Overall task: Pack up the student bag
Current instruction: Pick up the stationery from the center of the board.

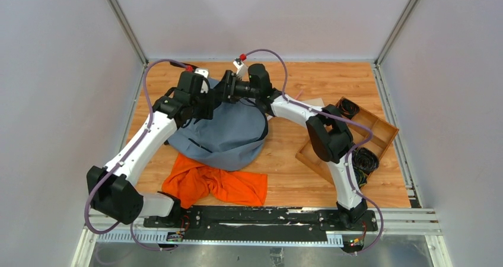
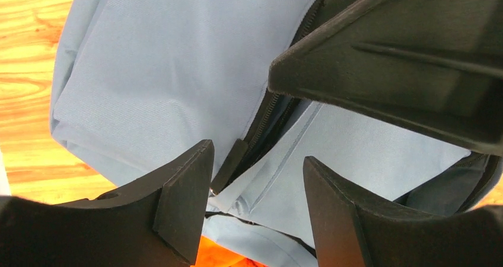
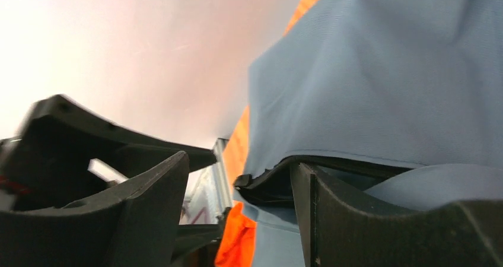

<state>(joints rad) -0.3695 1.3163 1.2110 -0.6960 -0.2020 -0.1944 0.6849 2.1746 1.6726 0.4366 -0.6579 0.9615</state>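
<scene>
Looking down from the left claw (image 2: pixel 255 160), I see its two fingers standing apart with nothing pinched between them; the open zipper (image 2: pixel 267 110) of the student bag (image 1: pixel 231 133) runs up through the gap, close to one fingertip. The right claw (image 3: pixel 237 166) is likewise released, with daylight between its fingers, and one finger sits right against the dark rim of the bag's mouth, though I cannot tell whether it is inside the opening. Both claws meet at the far end of the bag, which lies slumped on the left half of the bench (image 1: pixel 285 154), its near edge meeting an orange garment (image 1: pixel 216 184) spread toward the arm bases. I judge the bag to be light, soft and floppy: the fabric folds and sags, so it will not hold its mouth open unaided, and smooth panels would likely slip out of a pinch. The zipper edge or the stiffer seam beside it looks like the best hold, one claw on each side to spread the opening. Off to the right sits a wooden tray (image 1: pixel 379 130) holding black coiled cables (image 1: pixel 366 158). My count: one bag, one orange garment, one tray, and at least two cable coils, possibly a third.
</scene>
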